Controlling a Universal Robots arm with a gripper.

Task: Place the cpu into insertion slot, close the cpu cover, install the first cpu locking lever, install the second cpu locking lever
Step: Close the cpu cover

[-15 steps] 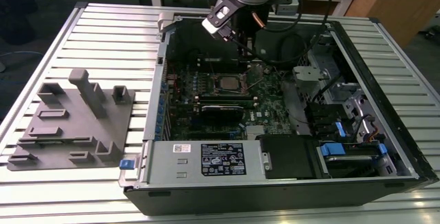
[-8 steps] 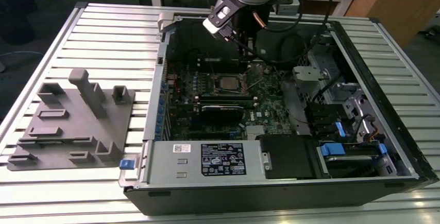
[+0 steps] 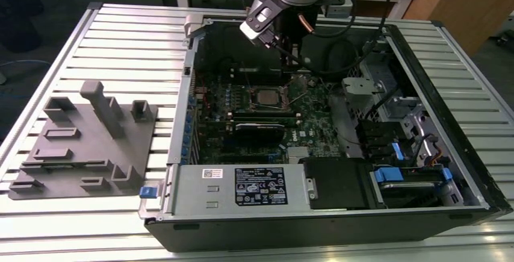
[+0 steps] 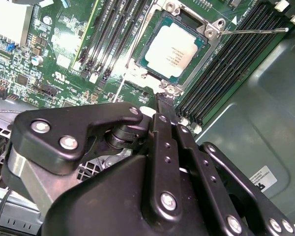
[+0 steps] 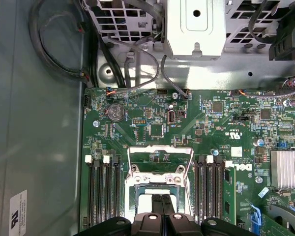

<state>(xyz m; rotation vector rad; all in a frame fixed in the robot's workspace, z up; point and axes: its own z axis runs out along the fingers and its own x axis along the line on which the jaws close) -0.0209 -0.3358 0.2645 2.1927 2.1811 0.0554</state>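
From where I stand, the cpu [image 4: 173, 53] lies flat in the insertion slot [image 4: 168, 89], just beyond the tips of the pincer [image 4: 163, 101]. It looks a light, stiff, thin chip, easily damaged, and best taken by its edges. The cpu cover [image 5: 160, 147] seems swung up on its hinge, on the same side of the slot as the pincer; it is thin metal, best pushed at its free edge. The pincer is pressed together and pinches nothing. Whether it touches the slot's rim I cannot tell.
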